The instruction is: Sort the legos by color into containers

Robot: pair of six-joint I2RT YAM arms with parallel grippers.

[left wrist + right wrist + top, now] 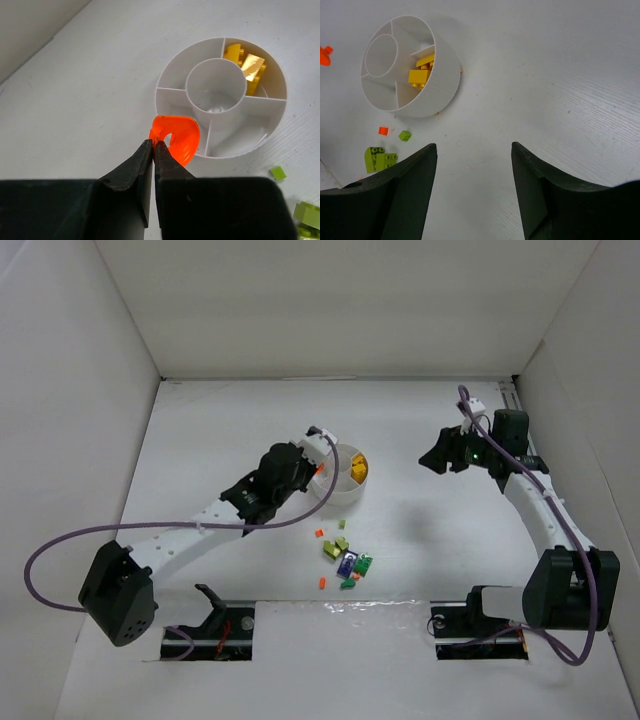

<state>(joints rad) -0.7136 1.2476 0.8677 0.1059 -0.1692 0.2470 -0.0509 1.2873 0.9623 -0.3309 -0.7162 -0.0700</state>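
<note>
Left wrist view: the orange piece [175, 137], a thin plate with one rounded end, is pinched by its straight end between the tips of the left gripper [153, 147], whose jaws are closed tight on it. It hangs at the 7 o'clock edge of the dish [172, 102], its rounded end overlapping the rim there. Its long axis runs from the fingertips toward 3 o'clock, so the curved end leads toward the dish. Gripping it by the tail looks deliberate, since that leaves most of the plate free to drop into a wedge with the fingers outside the wall. How high it sits above the rim I cannot tell. The yellow bricks [247, 67] fill the wedge at 1 o'clock, while the centre cup [216, 85] and the other wedges look bare, so any near wedge would keep orange apart from yellow. A lime brick [278, 173] lies on the table [100, 75] just outside the dish at 5 o'clock. In the top view the loose bricks [347, 558] are clustered at 6 o'clock from the dish, near but not touching it. The right gripper [474, 147] hangs well apart at 3 o'clock with its jaws spread wide and nothing between them, probably parked clear of the left arm.
</note>
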